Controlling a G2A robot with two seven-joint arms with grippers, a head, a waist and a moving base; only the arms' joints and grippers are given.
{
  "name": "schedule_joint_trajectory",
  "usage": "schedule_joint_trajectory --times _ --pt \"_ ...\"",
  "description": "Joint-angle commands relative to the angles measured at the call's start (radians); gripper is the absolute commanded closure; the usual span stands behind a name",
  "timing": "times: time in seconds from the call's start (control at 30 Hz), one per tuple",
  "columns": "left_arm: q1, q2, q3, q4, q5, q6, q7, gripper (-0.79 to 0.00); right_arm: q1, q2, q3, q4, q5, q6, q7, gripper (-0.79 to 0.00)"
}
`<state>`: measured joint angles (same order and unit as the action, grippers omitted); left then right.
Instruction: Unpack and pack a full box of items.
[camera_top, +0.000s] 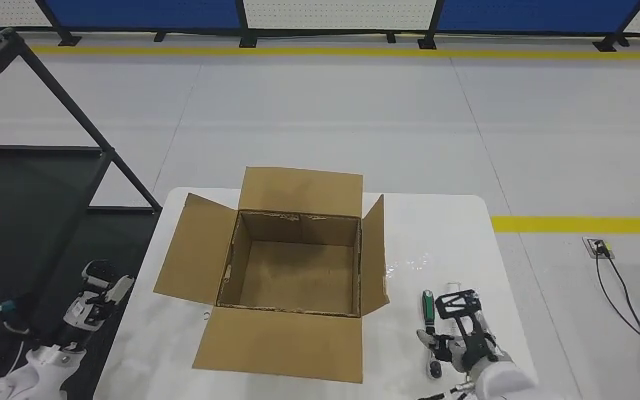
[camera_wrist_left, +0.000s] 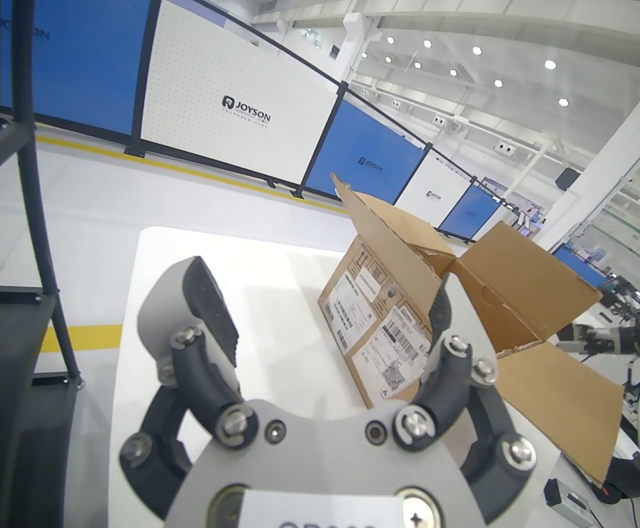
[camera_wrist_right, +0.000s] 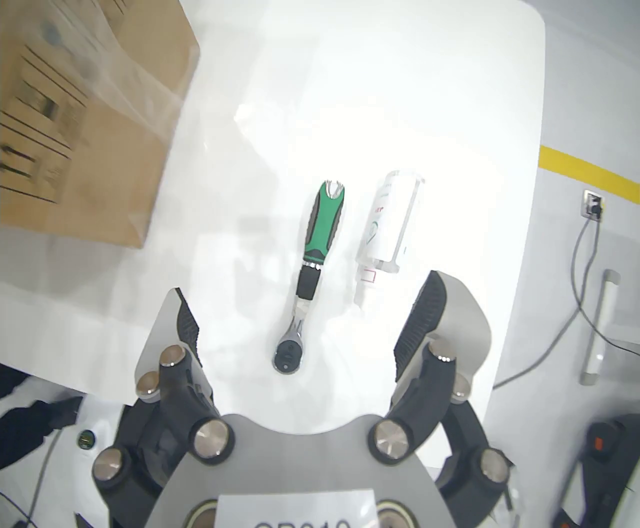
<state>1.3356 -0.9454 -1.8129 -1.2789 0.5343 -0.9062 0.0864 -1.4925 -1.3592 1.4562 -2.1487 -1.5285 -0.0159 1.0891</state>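
**Both claws released, box open at mid-counter**

From the top view I see the box (camera_top: 295, 275) in the middle of the counter (camera_top: 440, 225). All four flaps are folded outward and its bare cardboard floor is showing. To the box's right, near the counter's front corner, a wrench (camera_wrist_right: 314, 250) with a green handle lies flat, its ratchet head pointing toward the robot. A clear bottle (camera_wrist_right: 387, 220) lies on its side just beside the wrench, roughly parallel to it and not touching, its cap end also toward the robot.

My right claw (camera_wrist_right: 307, 300) hangs above this pair with its jaws spread wide and nothing in them. In the wrist view the wrench's head sits between the two fingers, and the bottle's cap is close to the outer one.

My left claw (camera_wrist_left: 320, 280) sits beyond the counter's left edge, well apart from the box. Its jaws are also spread and hold nothing. It faces the box's side wall, which carries white labels (camera_wrist_left: 380, 325).
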Motion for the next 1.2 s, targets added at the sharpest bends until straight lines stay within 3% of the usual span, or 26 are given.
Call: schedule_joint_trajectory --times 0.0,0.1,0.53,0.63,0.9,0.97,1.03,1.1,1.13,1.17 --pt "0.007 0.001 -0.009 -0.012 -0.017 0.005 -0.014 -0.785 0.043 -0.002 -0.058 0.062 -0.105 0.012 0.04 -0.785" --pt "0.017 0.001 -0.015 -0.027 -0.029 0.009 -0.026 -0.785 0.103 -0.009 -0.098 0.144 -0.178 0.082 0.093 -0.785" --pt "0.017 0.001 -0.015 -0.027 -0.029 0.009 -0.026 -0.785 0.096 -0.008 -0.101 0.149 -0.174 0.058 0.059 -0.785" --pt "0.017 0.001 -0.015 -0.027 -0.029 0.009 -0.026 -0.785 0.09 -0.007 -0.091 0.146 -0.128 0.028 0.051 -0.785" --pt "0.017 0.001 -0.015 -0.027 -0.029 0.009 -0.026 -0.785 0.168 -0.013 -0.067 0.17 0.023 0.019 0.177 -0.785" --pt "0.017 0.001 -0.015 -0.027 -0.029 0.009 -0.026 -0.785 0.188 -0.013 -0.065 0.188 0.019 0.022 0.211 -0.668" --pt "0.017 0.001 -0.015 -0.027 -0.029 0.009 -0.026 -0.785 0.211 -0.014 -0.072 0.208 0.022 0.021 0.246 -0.628" --pt "0.017 0.001 -0.015 -0.027 -0.029 0.009 -0.026 -0.785 0.232 -0.015 -0.079 0.228 0.028 0.026 0.273 -0.517" --pt "0.017 0.001 -0.015 -0.027 -0.029 0.009 -0.026 -0.785 0.243 -0.016 -0.079 0.241 0.027 0.032 0.288 -0.391" --pt "0.017 0.001 -0.015 -0.027 -0.029 0.009 -0.026 -0.785 0.254 -0.016 -0.082 0.252 0.029 0.034 0.299 -0.376"
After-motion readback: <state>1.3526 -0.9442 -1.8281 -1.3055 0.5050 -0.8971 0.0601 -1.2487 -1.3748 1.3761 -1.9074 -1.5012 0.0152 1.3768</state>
